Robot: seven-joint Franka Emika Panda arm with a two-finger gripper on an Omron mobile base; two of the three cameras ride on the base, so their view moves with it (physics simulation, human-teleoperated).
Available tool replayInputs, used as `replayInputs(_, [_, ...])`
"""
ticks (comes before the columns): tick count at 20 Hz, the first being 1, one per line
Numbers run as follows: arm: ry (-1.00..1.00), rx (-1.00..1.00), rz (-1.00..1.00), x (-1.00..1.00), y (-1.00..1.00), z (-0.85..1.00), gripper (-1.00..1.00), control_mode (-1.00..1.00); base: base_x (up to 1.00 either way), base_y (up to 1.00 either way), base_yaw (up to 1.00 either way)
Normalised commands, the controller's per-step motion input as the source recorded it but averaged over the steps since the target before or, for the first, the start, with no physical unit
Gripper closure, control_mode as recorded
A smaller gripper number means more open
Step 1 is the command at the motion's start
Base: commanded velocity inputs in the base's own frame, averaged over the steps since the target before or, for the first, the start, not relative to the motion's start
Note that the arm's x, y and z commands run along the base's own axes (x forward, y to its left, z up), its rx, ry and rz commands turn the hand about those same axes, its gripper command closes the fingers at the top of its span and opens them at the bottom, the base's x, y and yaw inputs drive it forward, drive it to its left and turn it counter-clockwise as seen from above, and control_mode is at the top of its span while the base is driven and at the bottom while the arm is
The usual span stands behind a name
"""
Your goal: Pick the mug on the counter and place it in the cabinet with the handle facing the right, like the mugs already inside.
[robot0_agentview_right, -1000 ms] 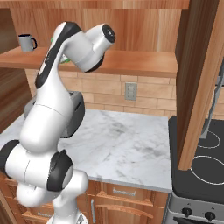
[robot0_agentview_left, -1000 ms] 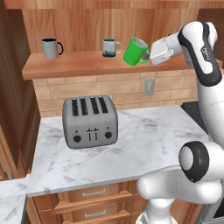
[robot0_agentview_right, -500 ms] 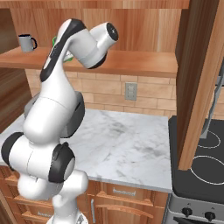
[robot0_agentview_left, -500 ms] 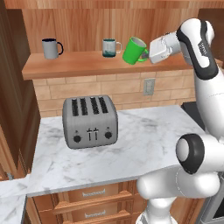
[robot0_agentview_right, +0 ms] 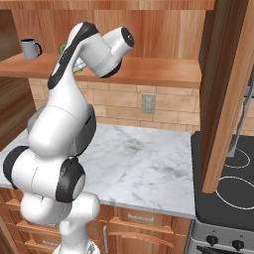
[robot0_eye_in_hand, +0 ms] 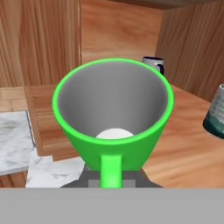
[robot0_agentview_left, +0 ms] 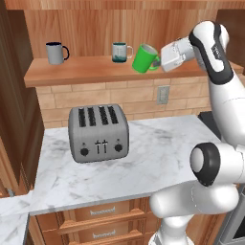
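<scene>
End effector (robot0_agentview_left: 159,59) fingertips hidden behind the mug (robot0_agentview_left: 145,58) in left base view; in hand view only stubs of the dark tips at the frame bottom, flanking the handle (robot0_eye_in_hand: 111,171); closed tight on that handle, mug held. In right base view mug almost fully masked by the arm, just a sliver of green (robot0_agentview_right: 63,48) at the upper link; toaster (robot0_agentview_left: 98,132) hidden behind the arm there too. Right end of the cabinet (robot0_agentview_left: 95,70) shelf cut off by the arm in left base view; mug's base not visible in hand view, so contact with the shelf cannot be told from there.

Arm reaching up and left from the base, elbow high, wrist roughly level, hand pointing left along the shelf. Mug tilted, mouth up-right, handle on the right toward the hand; sits at the shelf's front edge, looks just above the board rather than resting on it.

White-and-teal mug (robot0_agentview_left: 121,52) just beside the green mug on its left, nearly touching in left base view; same mug at the right edge of hand view (robot0_eye_in_hand: 216,114). Grey mug (robot0_agentview_left: 55,53) well apart at the far left; also straight past the rim in hand view (robot0_eye_in_hand: 153,64). Open shelf board right of the green mug in right base view (robot0_agentview_right: 163,73); wooden side panel closes the far right. Bench (robot0_agentview_left: 158,153) bare apart from the toaster; drawers (robot0_agentview_left: 95,225) below.
</scene>
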Motion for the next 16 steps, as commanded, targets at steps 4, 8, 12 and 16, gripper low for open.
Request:
replayInputs(4, [0.00,-0.08,0.01,0.00,0.04,-0.05,1.00,-1.00,0.00,0.00,0.00])
replayInputs(8, [0.00,-0.06,0.01,0.03,0.00,-0.02,1.00,-1.00,0.00,0.00,0.00])
replayInputs(12, [0.00,-0.08,0.01,0.00,0.00,-0.06,1.00,-1.00,0.00,0.00,0.00])
replayInputs(16, [0.00,-0.05,0.01,0.04,0.00,-0.06,1.00,-1.00,0.00,0.00,0.00])
